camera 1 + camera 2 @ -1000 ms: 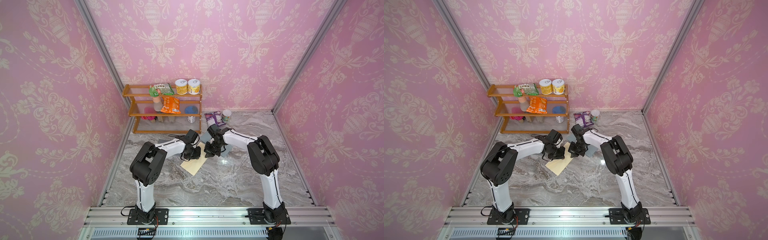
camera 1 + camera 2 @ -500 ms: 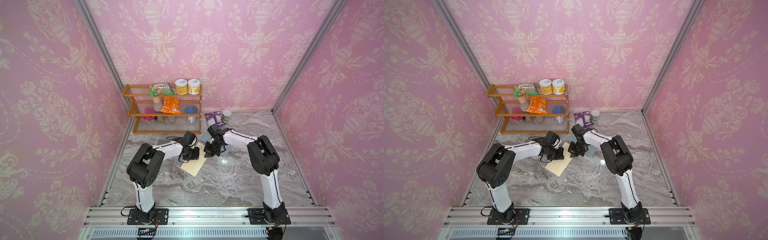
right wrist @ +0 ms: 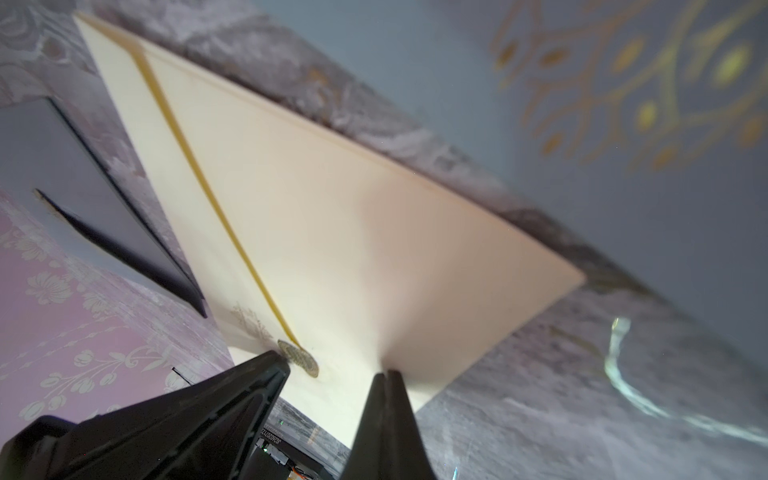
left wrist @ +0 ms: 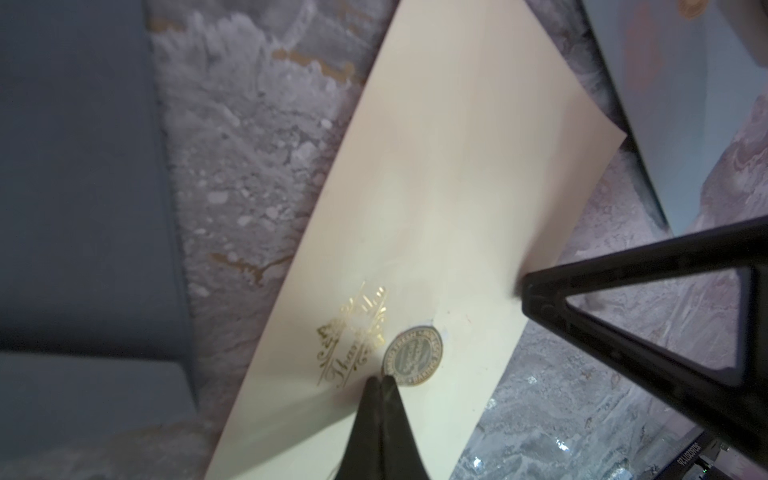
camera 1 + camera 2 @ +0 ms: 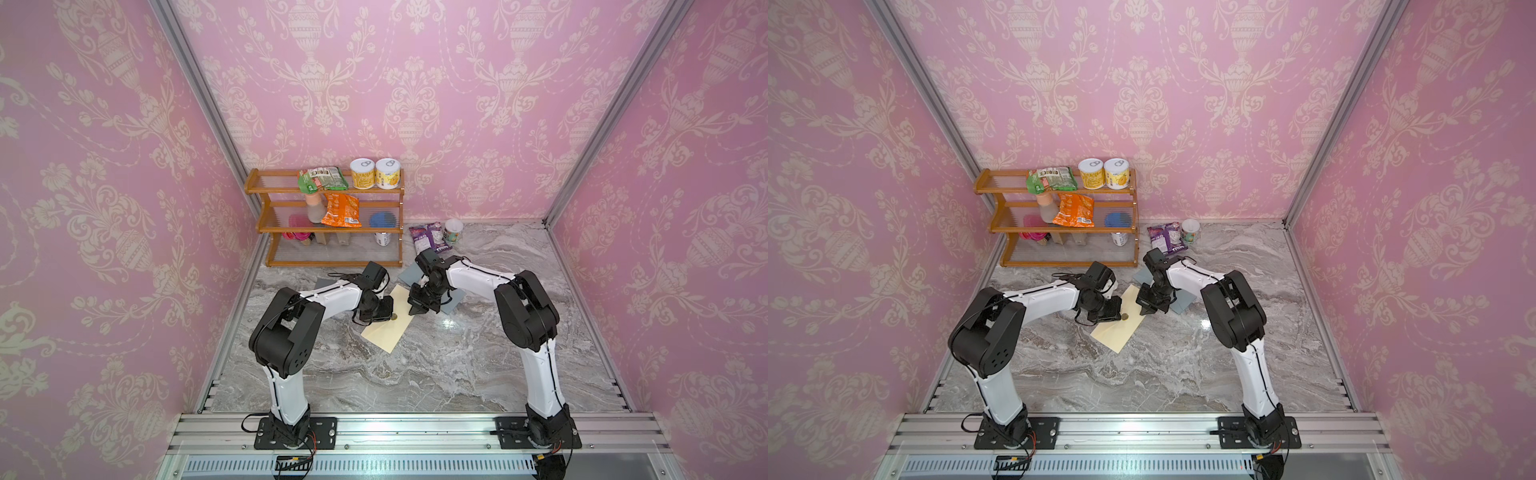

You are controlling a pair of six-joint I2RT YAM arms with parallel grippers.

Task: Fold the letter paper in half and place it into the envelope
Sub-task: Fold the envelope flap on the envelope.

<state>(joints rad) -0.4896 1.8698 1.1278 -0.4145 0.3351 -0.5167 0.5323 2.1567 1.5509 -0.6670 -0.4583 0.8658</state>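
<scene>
On the marble table (image 5: 415, 374), between my two arms, lies the cream letter paper (image 5: 384, 332). My left gripper (image 4: 380, 384) is clenched on nothing, tip on the sheet just beside a round gold seal (image 4: 412, 356). My right gripper (image 3: 386, 380), likewise clenched and empty, rests at the sheet's edge. The grey envelope (image 5: 454, 299) lies just beside it.

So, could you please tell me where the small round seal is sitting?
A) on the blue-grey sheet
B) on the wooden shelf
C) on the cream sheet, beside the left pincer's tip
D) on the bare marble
C: the left wrist view shows the round seal lying on the cream sheet, right next to the shut tips of the left pincer.
</scene>
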